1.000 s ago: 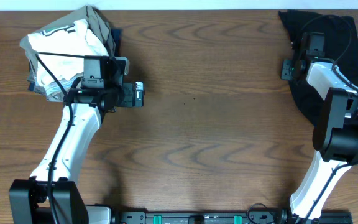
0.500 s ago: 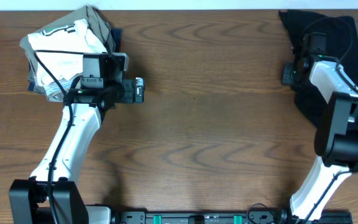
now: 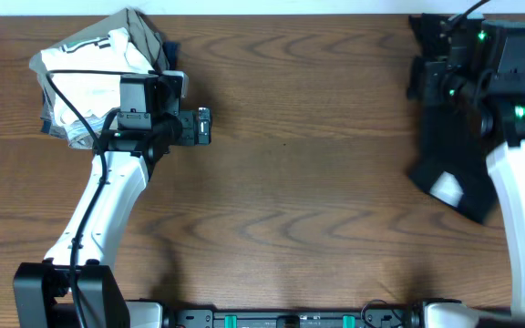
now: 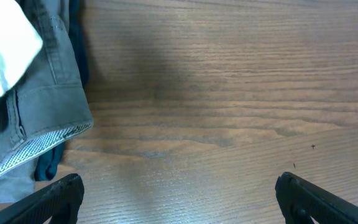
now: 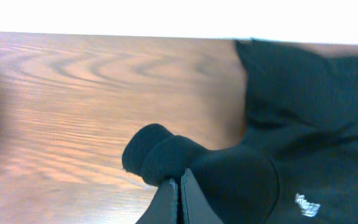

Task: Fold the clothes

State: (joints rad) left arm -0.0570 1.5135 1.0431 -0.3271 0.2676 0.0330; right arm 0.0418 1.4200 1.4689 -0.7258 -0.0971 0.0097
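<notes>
- the black garment [image 3: 445, 146] is over on the right side of the overhead view, running from the top right corner down to about mid-height
- looks like part of it is bunched up at the top near the right arm, and the lower end fans out on the table [image 3: 299, 182]
- there's a white patch [image 3: 447, 189] near the garment's bottom edge; can't tell if it's the tag or the print
- right gripper [image 5: 180, 186]: fingers pressed tight together, pinching a rolled fold of the black fabric, seen bottom centre of the right wrist view
- same view shows a small white logo [image 5: 306, 202] at lower right, with the rest of the cloth filling the right side
- left gripper [image 3: 204, 126] sits left of centre in the overhead view, just right of the folded stack [image 3: 89, 64] in the upper left
- its fingers [image 4: 58, 196] are spread wide, only bare wood between them
- left wrist view has the stack on the left edge: white, grey-olive and a bit of blue
</notes>
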